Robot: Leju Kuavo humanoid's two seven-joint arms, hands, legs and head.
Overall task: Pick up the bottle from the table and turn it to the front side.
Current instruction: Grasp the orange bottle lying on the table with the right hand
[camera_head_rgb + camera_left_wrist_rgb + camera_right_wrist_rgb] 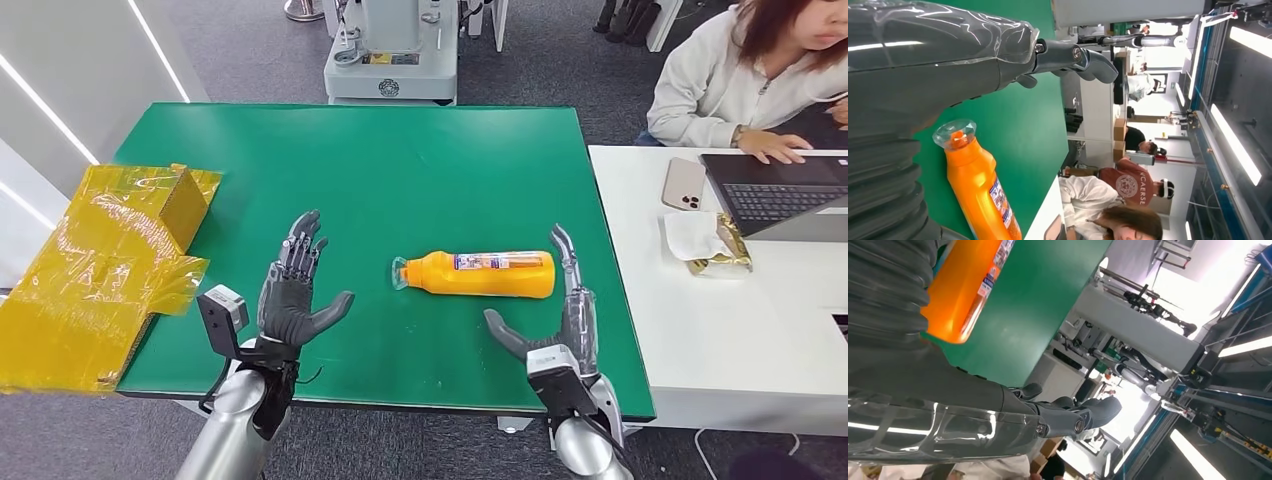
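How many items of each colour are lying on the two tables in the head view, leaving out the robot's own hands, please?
Orange: 1, the bottle on the green table.
Yellow: 1, the yellow box at that table's edge.
Beige: 1, the phone.
Dark: 1, the laptop.
White and gold: 1, the wrapped packet.
Total: 5.

Robotics lab: green test table [350, 150], machine base [392, 60], laptop desk [640, 250].

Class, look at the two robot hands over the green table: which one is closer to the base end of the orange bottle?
The right robot hand: it stands beside the base of the orange bottle. The left robot hand is farther off, on the cap side.
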